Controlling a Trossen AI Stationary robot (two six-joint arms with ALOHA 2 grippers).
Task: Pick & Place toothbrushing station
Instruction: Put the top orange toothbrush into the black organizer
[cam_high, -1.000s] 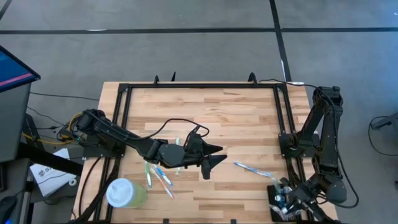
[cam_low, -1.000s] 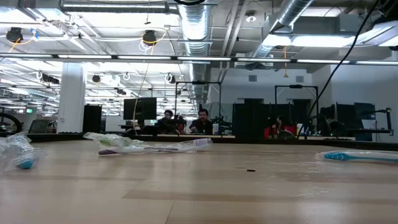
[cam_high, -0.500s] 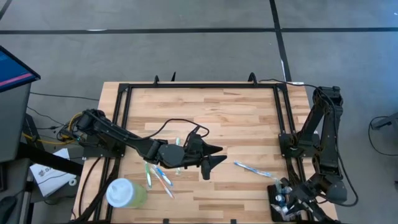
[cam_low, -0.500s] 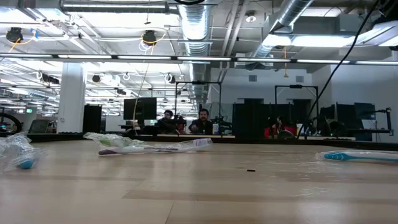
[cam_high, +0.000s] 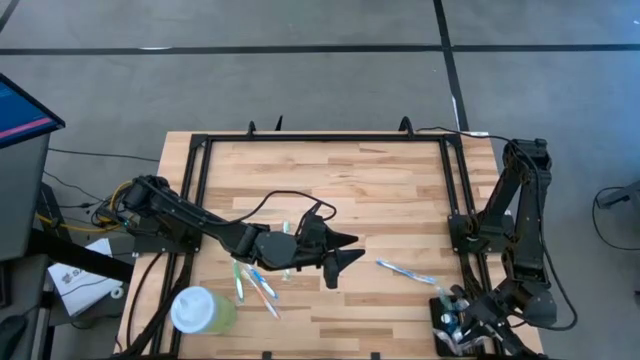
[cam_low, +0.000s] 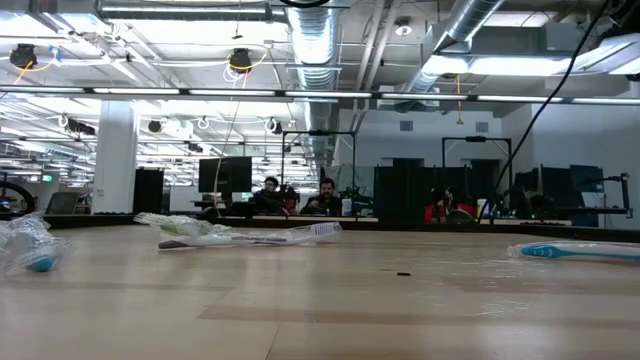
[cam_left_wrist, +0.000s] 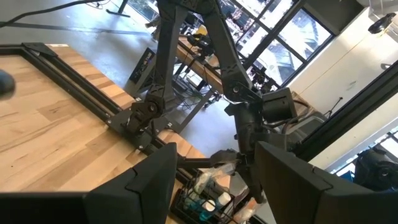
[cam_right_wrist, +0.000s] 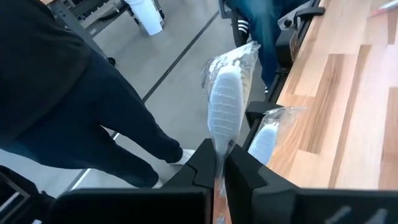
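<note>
Toothbrush (cam_right_wrist: 225, 109), wrapped: pinched upright in right gripper (cam_right_wrist: 219, 169), seemingly above toothbrushing station (cam_high: 452, 325) for slotting. Left gripper (cam_high: 342, 249): open, empty, over mid-desk (cam_high: 380, 190).

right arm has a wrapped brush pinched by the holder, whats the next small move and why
Probably ease the right gripper down a little, then open it. Its fingers are shut on a wrapped toothbrush, held upright at the toothbrushing station by the table's right corner, beside another wrapped brush. The left gripper waits open at mid-table.
</note>
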